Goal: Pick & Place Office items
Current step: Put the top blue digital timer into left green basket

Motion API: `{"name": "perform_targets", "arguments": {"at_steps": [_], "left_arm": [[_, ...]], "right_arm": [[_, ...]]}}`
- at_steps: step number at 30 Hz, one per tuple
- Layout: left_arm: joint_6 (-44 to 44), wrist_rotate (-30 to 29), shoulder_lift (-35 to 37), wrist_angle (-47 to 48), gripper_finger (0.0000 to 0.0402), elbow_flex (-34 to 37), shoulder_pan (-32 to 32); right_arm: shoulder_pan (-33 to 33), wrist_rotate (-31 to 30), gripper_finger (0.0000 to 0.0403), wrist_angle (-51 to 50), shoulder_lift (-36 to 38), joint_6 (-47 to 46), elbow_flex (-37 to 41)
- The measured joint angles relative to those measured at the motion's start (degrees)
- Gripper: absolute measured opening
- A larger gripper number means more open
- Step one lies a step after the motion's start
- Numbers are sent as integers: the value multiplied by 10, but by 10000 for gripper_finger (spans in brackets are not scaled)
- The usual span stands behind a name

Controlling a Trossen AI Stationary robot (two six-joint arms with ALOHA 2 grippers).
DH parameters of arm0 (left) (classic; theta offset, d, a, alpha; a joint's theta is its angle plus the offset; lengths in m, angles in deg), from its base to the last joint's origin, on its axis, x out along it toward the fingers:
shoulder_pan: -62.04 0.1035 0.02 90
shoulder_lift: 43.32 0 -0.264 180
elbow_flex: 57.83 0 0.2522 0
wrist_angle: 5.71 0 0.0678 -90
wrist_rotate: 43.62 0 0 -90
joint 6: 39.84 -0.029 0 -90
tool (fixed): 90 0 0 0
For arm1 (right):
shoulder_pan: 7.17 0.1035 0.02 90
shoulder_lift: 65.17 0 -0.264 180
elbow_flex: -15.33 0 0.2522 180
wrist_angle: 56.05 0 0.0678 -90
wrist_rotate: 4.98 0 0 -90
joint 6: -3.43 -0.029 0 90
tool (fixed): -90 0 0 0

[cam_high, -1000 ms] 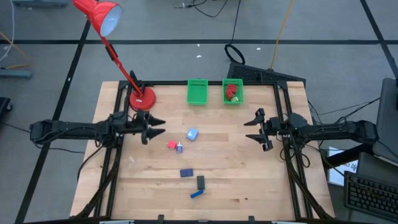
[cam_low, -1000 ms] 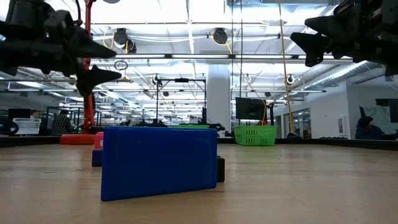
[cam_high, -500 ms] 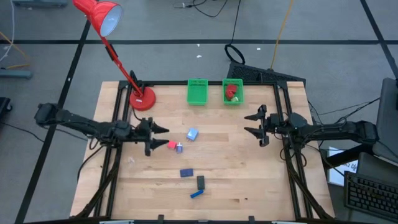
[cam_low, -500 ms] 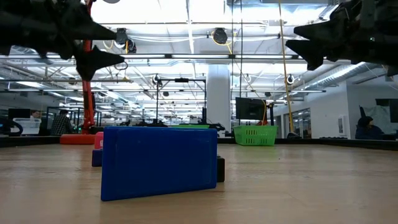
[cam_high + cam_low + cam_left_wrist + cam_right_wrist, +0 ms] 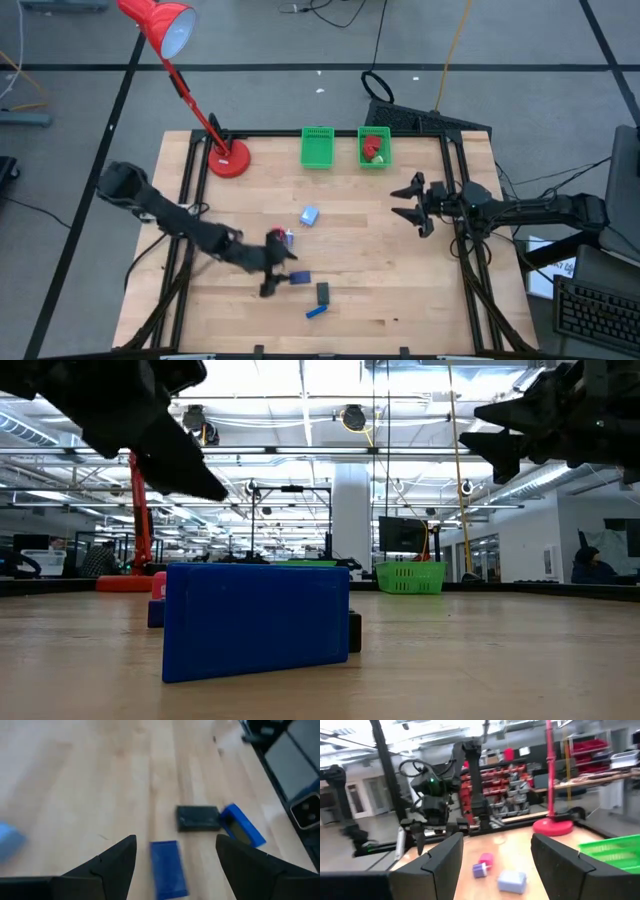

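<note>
Several office items lie loose on the wooden table: a pale blue cube (image 5: 309, 215), a red block (image 5: 276, 234) with a small purple-blue block (image 5: 289, 237) beside it, a dark blue oblong (image 5: 299, 277), a black oblong (image 5: 323, 292) and a bright blue oblong (image 5: 316, 311). My left gripper (image 5: 283, 272) is open and hovers beside the dark blue oblong (image 5: 169, 869), which shows between its fingers in the left wrist view (image 5: 176, 838). My right gripper (image 5: 396, 203) is open, up in the air near the table's right side, facing left (image 5: 497, 837).
Two green mesh baskets stand at the far edge, the left one (image 5: 316, 147) and the right one (image 5: 375, 158), which holds red pieces. The red desk lamp's base (image 5: 228, 158) sits at the far left. Bare wood lies between the items and the right gripper.
My left arm has swung from the table's left side toward the near middle and come down over the dark blue oblong, staying open. The items have kept their places. My right gripper has stayed nearly still.
</note>
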Motion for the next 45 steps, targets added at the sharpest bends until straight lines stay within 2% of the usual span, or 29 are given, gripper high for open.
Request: {"name": "perform_targets", "arguments": {"at_steps": [5,11,18,23,28,45], "left_arm": [[7,0,-103,32,273,-68,-25],[32,-5,-166,100,273,-113,-25],[47,-11,-177,104,273,-115,-19],[52,-47,-178,130,273,-114,-17],[77,-45,-178,161,273,-114,-7],[78,-44,-177,163,273,-114,4]], "right_arm": [[1,47,224,1,-4,-31,0],[17,49,224,0,-5,-32,0],[34,48,224,-4,-7,-31,0],[41,48,224,-4,-17,-31,0],[42,48,224,-4,-32,-36,0],[42,48,224,4,-66,-44,0]]}}
